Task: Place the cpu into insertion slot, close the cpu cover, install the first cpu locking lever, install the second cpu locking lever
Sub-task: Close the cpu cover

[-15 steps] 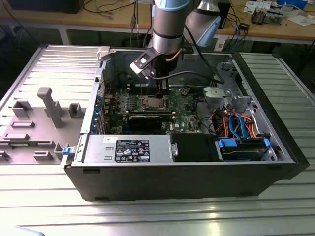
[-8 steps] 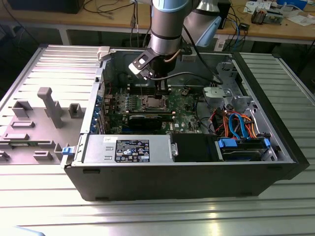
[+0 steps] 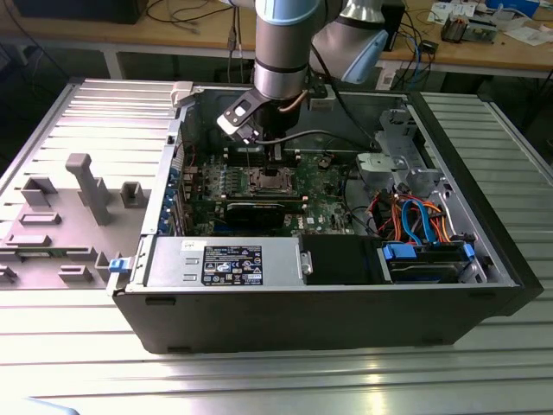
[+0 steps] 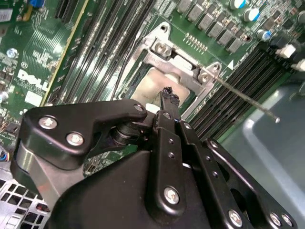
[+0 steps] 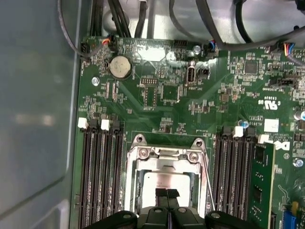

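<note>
The cpu (image 5: pixel 167 180) lies flat in the insertion slot (image 5: pixel 135 187), its silver top showing in both wrist views (image 4: pixel 151 85). The cpu cover (image 5: pixel 164 153) lies down over the slot, and its window frames the chip. A thin wire locking lever (image 4: pixel 243 98) sticks out at an angle from one corner of the socket and runs along its side (image 5: pixel 206 177). My gripper (image 5: pixel 167 193) hangs just above the chip with its two black fingertips (image 4: pixel 168 94) pressed together and nothing between them. In the exterior view the gripper (image 3: pixel 276 156) is inside the open computer case, over the socket (image 3: pixel 270 180).
Rows of black memory slots (image 5: pixel 99 176) flank the socket on both sides. Cable bundles (image 5: pixel 119 19) run along the board's far edge by a coin cell (image 5: pixel 120 67). The case holds a power supply (image 3: pixel 226 262), a drive bay with coloured cables (image 3: pixel 415 220) and tall metal walls (image 5: pixel 38 119).
</note>
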Robot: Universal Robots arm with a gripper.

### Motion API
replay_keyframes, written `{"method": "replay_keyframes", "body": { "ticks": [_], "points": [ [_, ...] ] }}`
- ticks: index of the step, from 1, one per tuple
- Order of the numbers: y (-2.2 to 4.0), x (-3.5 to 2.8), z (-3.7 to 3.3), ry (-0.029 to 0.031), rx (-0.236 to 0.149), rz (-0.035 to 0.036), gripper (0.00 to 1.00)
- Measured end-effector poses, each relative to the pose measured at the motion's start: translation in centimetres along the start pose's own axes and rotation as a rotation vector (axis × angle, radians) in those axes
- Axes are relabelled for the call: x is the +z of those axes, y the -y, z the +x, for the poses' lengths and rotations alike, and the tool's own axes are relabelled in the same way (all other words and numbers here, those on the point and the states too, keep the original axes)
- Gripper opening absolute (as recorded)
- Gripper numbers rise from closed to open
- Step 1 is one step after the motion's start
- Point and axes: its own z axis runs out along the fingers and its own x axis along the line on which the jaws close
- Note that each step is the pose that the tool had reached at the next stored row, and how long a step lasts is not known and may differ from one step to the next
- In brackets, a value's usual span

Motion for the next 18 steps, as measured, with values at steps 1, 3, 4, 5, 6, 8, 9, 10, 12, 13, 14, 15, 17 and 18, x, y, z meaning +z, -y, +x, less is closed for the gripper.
{"method": "replay_keyframes", "body": {
  "ticks": [1, 3, 4, 5, 6, 8, 9, 10, 12, 13, 14, 15, 17, 18],
  "points": [
    [0.14, 0.04, 0.01, 0.0, 0.0, 0.0, 0.11],
    [0.38, 0.12, 0.02, -0.0002, -0.001, -0.0002, 0.11],
    [0.52, 0.15, 0.04, -0.0002, -0.001, -0.0002, 0.11],
    [0.61, 0.17, 0.04, -0.0003, -0.001, -0.0002, 0.11],
    [0.77, 0.21, 0.06, -0.0004, -0.001, -0.0003, 0.11],
    [0.94, 0.24, 0.06, -0.0003, -0.001, -0.0002, 0.11],
    [1.02, 0.26, 0.07, -0.0002, -0.001, -0.0001, 0.11],
    [1.06, 0.27, 0.07, -0.0002, -0.001, -0.0001, 0.11],
    [1.13, 0.29, 0.08, -0.0002, -0.001, -0.0002, 0.11],
    [1.14, 0.29, 0.08, -0.0002, -0.001, -0.0001, 0.11],
    [1.14, 0.29, 0.07, -0.0002, -0.002, -0.0001, 0.11],
    [1.16, 0.3, 0.08, -0.0002, -0.001, -0.0001, 0.11],
    [1.26, 0.33, 0.09, -0.0004, -0.001, -0.0002, 0.11],
    [1.35, 0.35, 0.09, -0.0004, -0.002, -0.0002, 0.11]
  ]
}}
